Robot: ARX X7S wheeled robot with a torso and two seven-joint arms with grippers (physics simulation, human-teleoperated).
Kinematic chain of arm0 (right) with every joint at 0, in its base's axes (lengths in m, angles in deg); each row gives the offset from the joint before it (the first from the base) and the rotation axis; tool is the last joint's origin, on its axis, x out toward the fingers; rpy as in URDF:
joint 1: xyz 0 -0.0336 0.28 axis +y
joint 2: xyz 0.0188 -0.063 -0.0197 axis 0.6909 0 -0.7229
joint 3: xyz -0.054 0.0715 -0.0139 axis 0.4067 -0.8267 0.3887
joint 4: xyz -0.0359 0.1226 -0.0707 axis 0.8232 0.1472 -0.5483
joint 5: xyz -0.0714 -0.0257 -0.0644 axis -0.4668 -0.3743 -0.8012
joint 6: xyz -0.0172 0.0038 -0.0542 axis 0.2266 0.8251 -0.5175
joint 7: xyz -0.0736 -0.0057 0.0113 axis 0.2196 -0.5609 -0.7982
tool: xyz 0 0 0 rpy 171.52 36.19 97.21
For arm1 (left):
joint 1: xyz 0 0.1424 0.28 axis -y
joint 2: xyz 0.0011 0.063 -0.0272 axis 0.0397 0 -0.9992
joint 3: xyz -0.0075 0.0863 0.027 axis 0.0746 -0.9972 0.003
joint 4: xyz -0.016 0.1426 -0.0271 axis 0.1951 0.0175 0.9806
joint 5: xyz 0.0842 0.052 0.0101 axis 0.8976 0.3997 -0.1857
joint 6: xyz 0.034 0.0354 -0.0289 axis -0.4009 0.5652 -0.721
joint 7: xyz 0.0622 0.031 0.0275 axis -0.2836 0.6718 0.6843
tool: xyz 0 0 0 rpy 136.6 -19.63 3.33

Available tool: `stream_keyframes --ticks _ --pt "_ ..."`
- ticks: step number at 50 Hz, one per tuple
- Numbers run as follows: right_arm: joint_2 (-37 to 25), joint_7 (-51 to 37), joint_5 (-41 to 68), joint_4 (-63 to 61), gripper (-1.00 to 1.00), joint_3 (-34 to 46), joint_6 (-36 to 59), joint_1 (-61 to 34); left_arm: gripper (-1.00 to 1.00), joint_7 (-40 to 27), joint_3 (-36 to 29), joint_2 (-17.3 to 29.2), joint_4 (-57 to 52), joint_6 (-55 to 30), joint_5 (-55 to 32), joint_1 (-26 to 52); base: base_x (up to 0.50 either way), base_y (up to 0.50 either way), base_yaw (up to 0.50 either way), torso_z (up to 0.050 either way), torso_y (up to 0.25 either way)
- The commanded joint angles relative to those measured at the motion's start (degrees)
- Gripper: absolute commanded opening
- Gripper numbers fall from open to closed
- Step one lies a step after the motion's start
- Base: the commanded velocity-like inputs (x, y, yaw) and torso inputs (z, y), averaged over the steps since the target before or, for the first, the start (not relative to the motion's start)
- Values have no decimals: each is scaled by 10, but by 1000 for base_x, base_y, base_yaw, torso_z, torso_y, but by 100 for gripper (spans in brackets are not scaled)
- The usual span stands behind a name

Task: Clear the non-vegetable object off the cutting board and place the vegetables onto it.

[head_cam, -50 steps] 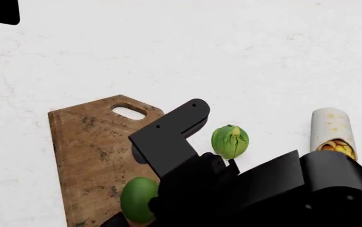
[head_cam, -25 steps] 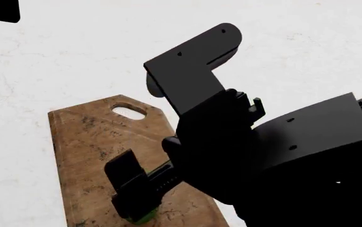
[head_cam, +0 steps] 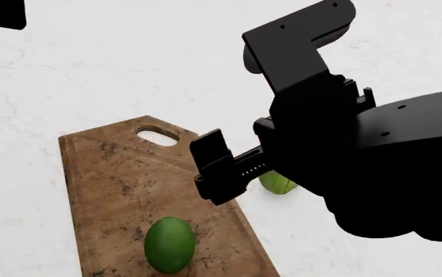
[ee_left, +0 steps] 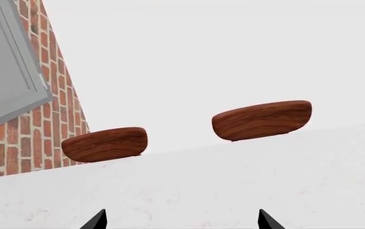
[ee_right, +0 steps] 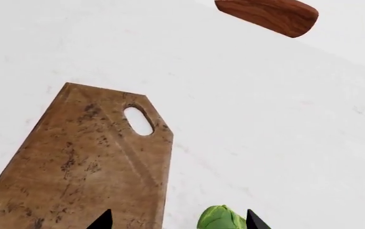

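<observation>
In the head view the cutting board (head_cam: 128,190) lies lengthwise on the white bench (head_cam: 90,69), handle hole at its far end, with the smooth green oval (head_cam: 168,244) upright-long on its near part; the right hand (head_cam: 217,173) hangs above the board's right edge, half hiding the leafy ball (head_cam: 276,183) on the bench. The left wrist view shows that left hand's (ee_left: 179,222) spread fingertips over bare bench and two wooden chair backs (ee_left: 262,120). The right wrist view alone shows the right hand's tips spread, the ball between them just off the board.

**Right arm raised, left arm off to the side**

The right gripper (ee_right: 176,220) is hanging with its fingertips (ee_right: 102,220) spread apart, holding nothing. The left gripper (ee_left: 179,220) is likewise sitting parted and empty, barely showing at the head view's corner.
</observation>
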Motion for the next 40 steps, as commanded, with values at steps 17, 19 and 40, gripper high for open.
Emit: stream_keyframes --ticks 17,19,40 --pt "37 93 -122 83 100 36 -18 20 100 12 12 -10 -3 1 5 2 0 0 0 0 0" --pt "40 99 -131 93 100 40 -23 23 100 11 12 -10 -3 2 5 1 0 0 0 0 0" --pt "57 148 -205 160 100 79 -59 45 100 10 10 -10 -1 3 3 1 0 0 0 0 0"
